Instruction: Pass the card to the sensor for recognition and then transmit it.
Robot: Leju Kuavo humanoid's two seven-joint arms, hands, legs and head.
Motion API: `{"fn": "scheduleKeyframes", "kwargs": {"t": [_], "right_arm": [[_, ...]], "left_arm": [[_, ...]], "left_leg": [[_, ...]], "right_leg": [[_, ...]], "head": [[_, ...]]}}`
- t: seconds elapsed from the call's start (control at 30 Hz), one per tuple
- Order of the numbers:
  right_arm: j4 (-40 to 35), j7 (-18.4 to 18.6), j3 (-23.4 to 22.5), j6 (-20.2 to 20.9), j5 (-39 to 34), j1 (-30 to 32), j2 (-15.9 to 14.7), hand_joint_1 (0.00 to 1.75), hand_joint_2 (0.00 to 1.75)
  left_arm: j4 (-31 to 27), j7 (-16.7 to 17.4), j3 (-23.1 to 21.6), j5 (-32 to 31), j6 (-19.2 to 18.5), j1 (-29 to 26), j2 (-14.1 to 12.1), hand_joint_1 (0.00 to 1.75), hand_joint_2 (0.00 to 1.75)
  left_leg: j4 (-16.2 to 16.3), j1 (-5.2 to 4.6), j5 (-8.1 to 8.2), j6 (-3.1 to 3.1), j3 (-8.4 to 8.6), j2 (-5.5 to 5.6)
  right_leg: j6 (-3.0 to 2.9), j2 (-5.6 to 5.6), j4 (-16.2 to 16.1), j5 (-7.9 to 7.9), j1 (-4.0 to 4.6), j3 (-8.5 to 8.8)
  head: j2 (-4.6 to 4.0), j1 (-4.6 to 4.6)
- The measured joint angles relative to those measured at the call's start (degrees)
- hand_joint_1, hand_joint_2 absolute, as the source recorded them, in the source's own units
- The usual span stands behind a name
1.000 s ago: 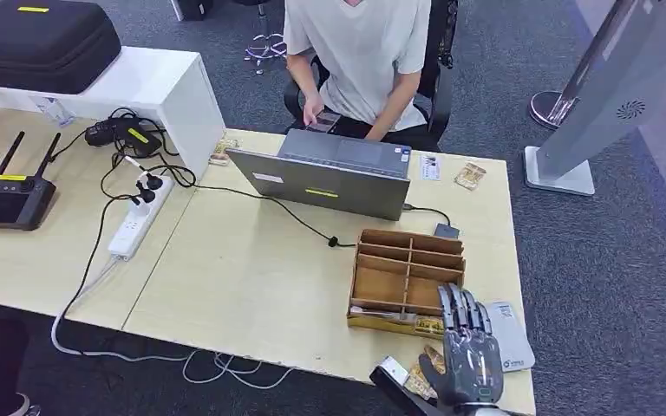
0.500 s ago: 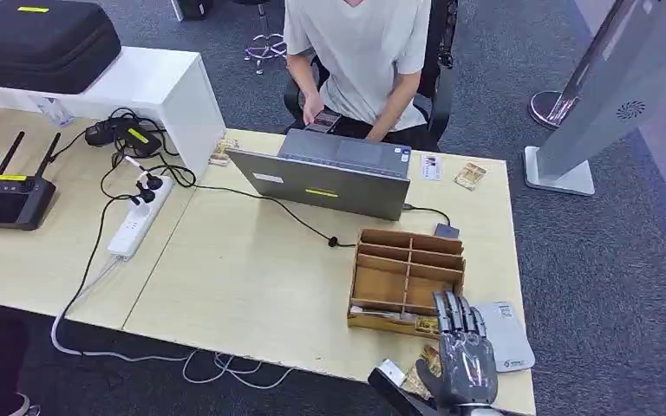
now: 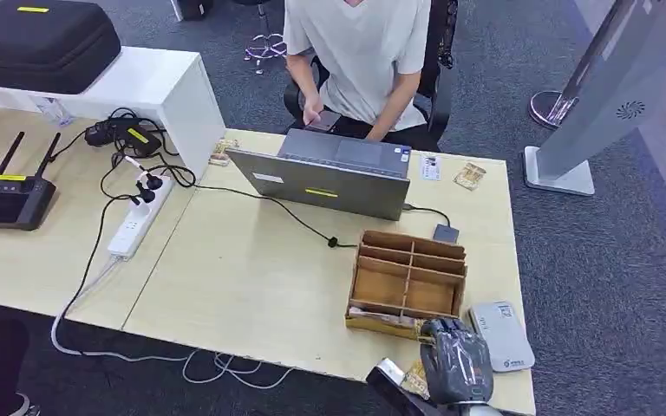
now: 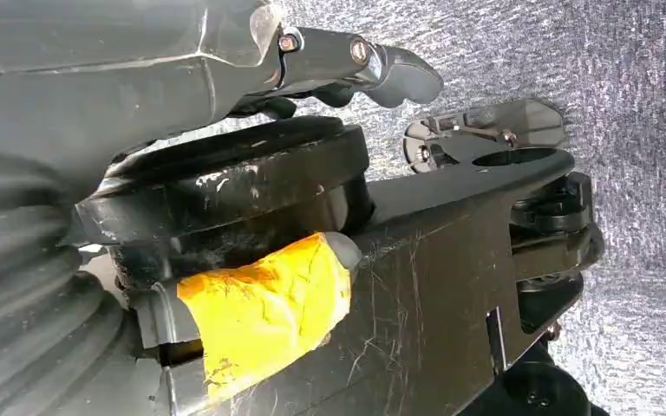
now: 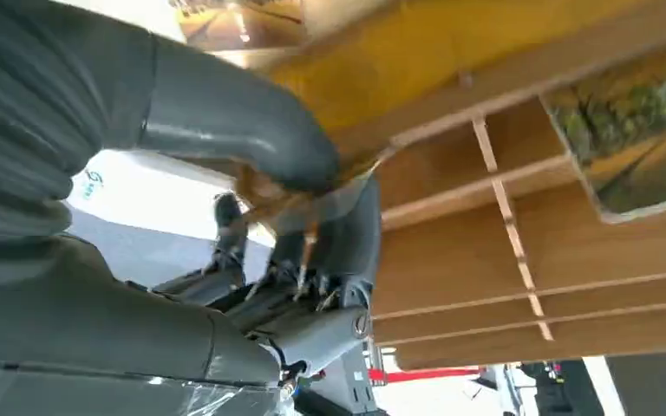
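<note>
Head view: the right hand was stretched flat with its fingers pointing over the near edge of the wooden box a second ago. Now the fingers are curled down and in, at the box's near right corner. The box looks turned a tiny bit. A card with a picture on it is seen just beside the hand, on the table, nearer than the box. The grey sensor lies just right of the box, close to the hand. A laptop stands behind the box, and a person sits behind it.

Left wrist view: the left hand hangs over grey carpet. It cannot be told if anything is held.

Right wrist view: the thumb and fingers are closed together at the box's front edge. Something thin seems pinched there, but it is too blurred to tell. Another card lies inside the box.
</note>
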State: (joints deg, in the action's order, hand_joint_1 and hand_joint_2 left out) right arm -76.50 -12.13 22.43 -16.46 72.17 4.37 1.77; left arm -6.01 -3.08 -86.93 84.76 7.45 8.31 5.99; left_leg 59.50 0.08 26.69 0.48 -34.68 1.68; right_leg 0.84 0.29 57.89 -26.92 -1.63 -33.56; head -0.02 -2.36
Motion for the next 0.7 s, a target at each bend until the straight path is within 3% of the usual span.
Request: {"fn": "scheduleKeyframes", "kwargs": {"t": [0.47,0.53,0.7], "right_arm": [[-0.04,-0.24,-0.22,-0.44,-0.04,0.05,0.00,1.75,1.75],[-0.26,-0.39,-0.74,0.37,-0.07,0.08,0.00,1.75,1.75],[-1.55,-0.85,-1.84,2.41,-0.04,-0.43,0.15,1.75,1.75]], "left_arm": [[0.00,-0.81,0.00,0.96,-0.24,-0.01,-0.04,0.00,1.75],[0.00,-2.23,0.00,0.83,0.24,-0.03,-0.07,0.00,1.75],[0.00,-1.20,0.00,0.50,0.79,-0.06,-0.15,0.00,1.75]], "left_leg": [[0.00,0.00,0.00,0.00,0.01,0.00],[0.00,0.00,0.00,0.00,0.02,0.00],[0.00,0.00,0.00,0.00,0.02,-0.02]], "right_leg": [[0.00,0.00,0.00,0.00,0.00,0.01],[0.00,0.00,0.00,0.00,0.00,0.01],[0.00,0.00,0.00,0.01,0.00,0.04]], "head": [[0.00,0.00],[0.00,0.00],[0.00,0.00]]}}
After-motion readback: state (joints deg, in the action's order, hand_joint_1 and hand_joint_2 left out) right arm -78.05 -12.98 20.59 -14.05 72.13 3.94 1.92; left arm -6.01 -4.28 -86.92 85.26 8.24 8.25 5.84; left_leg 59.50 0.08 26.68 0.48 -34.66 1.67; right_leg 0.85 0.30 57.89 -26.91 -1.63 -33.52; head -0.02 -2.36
